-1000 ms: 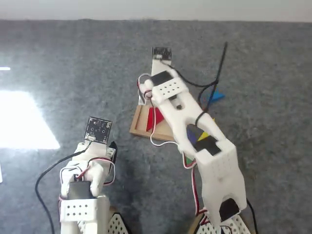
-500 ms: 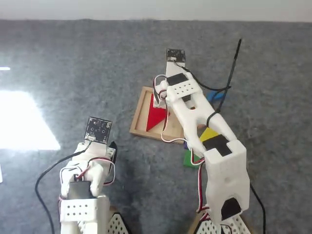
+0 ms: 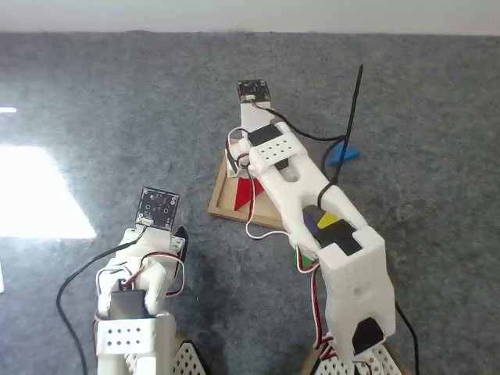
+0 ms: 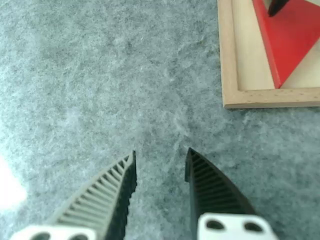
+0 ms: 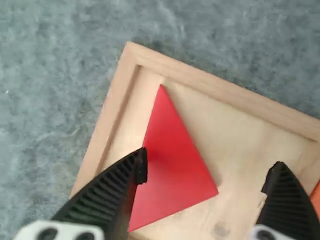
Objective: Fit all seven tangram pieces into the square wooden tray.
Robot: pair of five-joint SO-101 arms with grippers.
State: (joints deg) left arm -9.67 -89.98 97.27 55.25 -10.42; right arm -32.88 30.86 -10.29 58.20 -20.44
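Observation:
The square wooden tray [image 5: 116,112] lies on grey felt with a red triangle [image 5: 170,170] flat in its corner. My right gripper [image 5: 208,167] hovers open just above that triangle, one finger over its edge, the other over bare tray floor. An orange piece [image 5: 316,197] shows at the frame's edge. From above, the right arm [image 3: 297,187] covers most of the tray [image 3: 221,197]; the red triangle [image 3: 248,192] peeks out beside it. My left gripper [image 4: 160,167] is open and empty, low over the felt, short of the tray's corner [image 4: 229,75].
A blue piece [image 3: 344,154] lies on the felt beyond the tray's far right. Yellow [image 3: 328,220], purple [image 3: 309,219] and green [image 3: 300,255] pieces sit partly under the right arm. A bright glare patch [image 3: 35,191] marks the left of the table.
The right arm swung right half a second ago, uncovering the tray, then swung back left over the red triangle. The left arm has kept still.

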